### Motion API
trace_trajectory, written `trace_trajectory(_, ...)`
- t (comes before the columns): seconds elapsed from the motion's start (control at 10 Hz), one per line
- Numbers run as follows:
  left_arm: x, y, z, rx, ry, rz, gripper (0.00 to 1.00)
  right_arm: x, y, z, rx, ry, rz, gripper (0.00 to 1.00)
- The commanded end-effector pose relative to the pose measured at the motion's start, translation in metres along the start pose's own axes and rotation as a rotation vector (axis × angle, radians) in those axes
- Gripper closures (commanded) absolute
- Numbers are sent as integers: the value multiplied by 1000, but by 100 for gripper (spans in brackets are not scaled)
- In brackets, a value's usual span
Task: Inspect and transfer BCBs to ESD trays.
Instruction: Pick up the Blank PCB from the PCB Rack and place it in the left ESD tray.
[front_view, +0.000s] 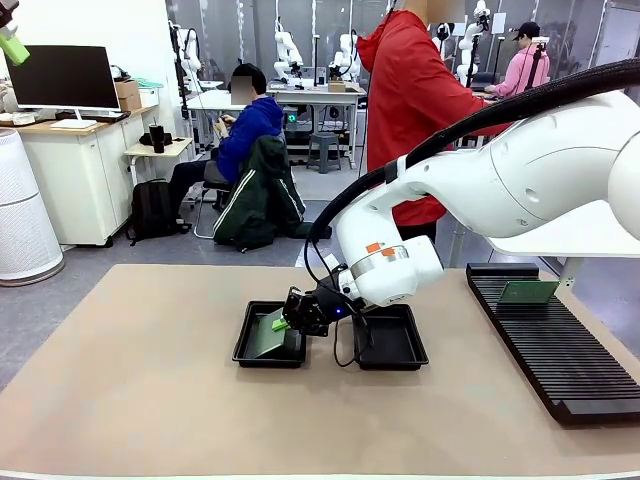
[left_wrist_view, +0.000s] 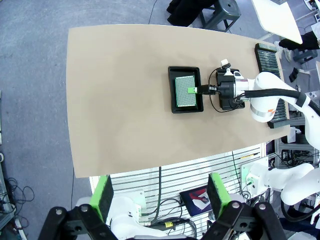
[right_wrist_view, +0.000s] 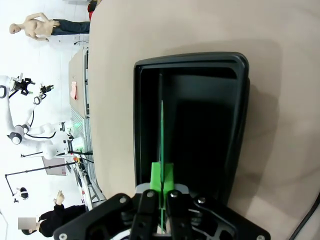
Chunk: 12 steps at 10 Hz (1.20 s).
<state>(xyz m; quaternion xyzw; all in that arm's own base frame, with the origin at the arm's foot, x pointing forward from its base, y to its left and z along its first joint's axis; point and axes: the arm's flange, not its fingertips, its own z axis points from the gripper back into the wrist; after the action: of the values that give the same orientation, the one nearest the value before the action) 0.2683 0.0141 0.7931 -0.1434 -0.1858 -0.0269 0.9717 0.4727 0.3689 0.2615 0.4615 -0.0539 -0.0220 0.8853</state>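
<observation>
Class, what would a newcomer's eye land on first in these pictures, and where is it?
In the middle of the scene, the right claw, shut on a green circuit board, holds it inside the left black ESD tray. Another green board stands in the long ribbed rack on the right.

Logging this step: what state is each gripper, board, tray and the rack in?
Right gripper: shut on BCB.
Left gripper: open, holding nothing.
BCB: gripped by one edge, low inside a tray.
Left tray: contains that BCB.
Right tray: looks empty.
Rack: one board in it.
</observation>
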Motion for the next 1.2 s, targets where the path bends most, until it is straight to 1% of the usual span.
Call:
trace_trajectory(0.0, -2, 0, -1, 0, -2, 2, 0, 0, 0, 1, 14, 1, 3, 98)
trace_trajectory(0.3, -2, 0, -1, 0, -2, 2, 0, 0, 0, 1, 14, 1, 3, 98)
trace_trajectory(0.6, -2, 0, -1, 0, -2, 2, 0, 4, 3, -1, -50, 3, -24, 98)
trace_trajectory(0.7, -2, 0, -1, 0, -2, 2, 0, 5, 6, 0, -59, 1, -27, 90)
trace_trajectory(0.8, -2, 0, -1, 0, -2, 2, 0, 5, 9, 2, -83, 1, -31, 87)
trace_trajectory(0.9, -2, 0, -1, 0, -2, 2, 0, 5, 13, 4, -104, 3, -30, 76)
trace_trajectory(1.0, -2, 0, -1, 0, -2, 2, 0, 5, 18, 5, -128, 7, -27, 72)
trace_trajectory(1.1, -2, 0, -1, 0, -2, 2, 0, 5, 23, 7, -144, 1, -23, 61)
